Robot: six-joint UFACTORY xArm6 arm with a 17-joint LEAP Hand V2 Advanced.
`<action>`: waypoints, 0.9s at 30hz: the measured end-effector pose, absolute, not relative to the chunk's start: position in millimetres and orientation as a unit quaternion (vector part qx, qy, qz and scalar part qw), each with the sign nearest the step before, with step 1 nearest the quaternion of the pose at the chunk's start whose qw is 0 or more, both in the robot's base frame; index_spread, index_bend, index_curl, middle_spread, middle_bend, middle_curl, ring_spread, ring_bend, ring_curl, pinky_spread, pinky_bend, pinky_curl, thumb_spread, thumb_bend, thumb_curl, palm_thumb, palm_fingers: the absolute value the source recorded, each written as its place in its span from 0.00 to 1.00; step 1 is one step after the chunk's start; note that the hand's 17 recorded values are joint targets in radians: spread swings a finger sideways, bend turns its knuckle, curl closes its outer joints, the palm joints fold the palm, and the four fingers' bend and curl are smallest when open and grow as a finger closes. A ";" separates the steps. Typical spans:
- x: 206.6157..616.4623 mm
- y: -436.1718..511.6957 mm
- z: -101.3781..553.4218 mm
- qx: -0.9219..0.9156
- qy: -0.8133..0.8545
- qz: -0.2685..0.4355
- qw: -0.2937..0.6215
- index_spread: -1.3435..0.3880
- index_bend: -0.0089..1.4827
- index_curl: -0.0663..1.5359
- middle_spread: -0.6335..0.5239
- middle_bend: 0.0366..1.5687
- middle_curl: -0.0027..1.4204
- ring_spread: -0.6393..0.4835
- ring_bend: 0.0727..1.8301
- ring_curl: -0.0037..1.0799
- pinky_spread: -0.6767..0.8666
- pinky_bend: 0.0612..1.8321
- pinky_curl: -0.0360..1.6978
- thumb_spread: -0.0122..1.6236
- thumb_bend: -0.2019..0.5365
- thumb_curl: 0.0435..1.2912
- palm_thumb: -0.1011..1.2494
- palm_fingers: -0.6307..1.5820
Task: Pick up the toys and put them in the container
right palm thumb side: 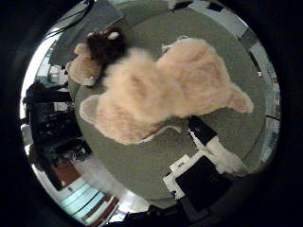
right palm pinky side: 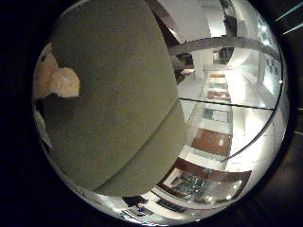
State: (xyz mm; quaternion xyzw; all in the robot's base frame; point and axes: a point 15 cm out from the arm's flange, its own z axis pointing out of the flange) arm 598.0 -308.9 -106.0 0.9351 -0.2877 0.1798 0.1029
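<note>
In the little finger side palm view, a round olive-green cushioned surface (right palm pinky side: 109, 99) fills much of the frame, close under the palm, and a bit of pale plush (right palm pinky side: 59, 81) shows at its far edge; no part of the hand appears here, and no container is in sight. In the thumb side palm view, a large cream plush bear (right palm thumb side: 161, 90) lies flat on that same green surface, directly below the palm and close to it, with 1 smaller toy (right palm thumb side: 97, 54), tan with a dark brown head, touching its upper end. White and black parts of the hand (right palm thumb side: 203, 161) reach in beside the bear, a black fingertip touching its side; whether the fingers are curled or straight I cannot tell, and nothing is held. The bear looks light, soft and squashy, not fragile or slippery, so it should compress under a squeeze. The thick middle of its body seems the best place to close around, since limbs would flop.
</note>
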 end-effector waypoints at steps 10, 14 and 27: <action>579.1 -309.2 -128.3 0.938 -0.287 0.148 0.129 0.51 0.13 0.23 0.51 0.11 0.23 0.63 0.13 0.24 0.63 0.24 0.08 0.57 0.24 0.38 0.71 0.38; 569.3 -309.7 -134.1 0.937 -0.280 0.136 0.159 0.52 0.13 0.23 0.50 0.11 0.23 0.55 0.17 0.25 0.62 0.24 0.07 0.58 0.24 0.37 0.70 0.43; 559.3 -325.4 -129.8 0.939 -0.258 0.168 0.153 0.54 0.51 0.47 0.38 0.61 0.48 0.34 0.57 0.52 0.22 0.64 0.17 0.59 0.26 0.36 0.76 0.89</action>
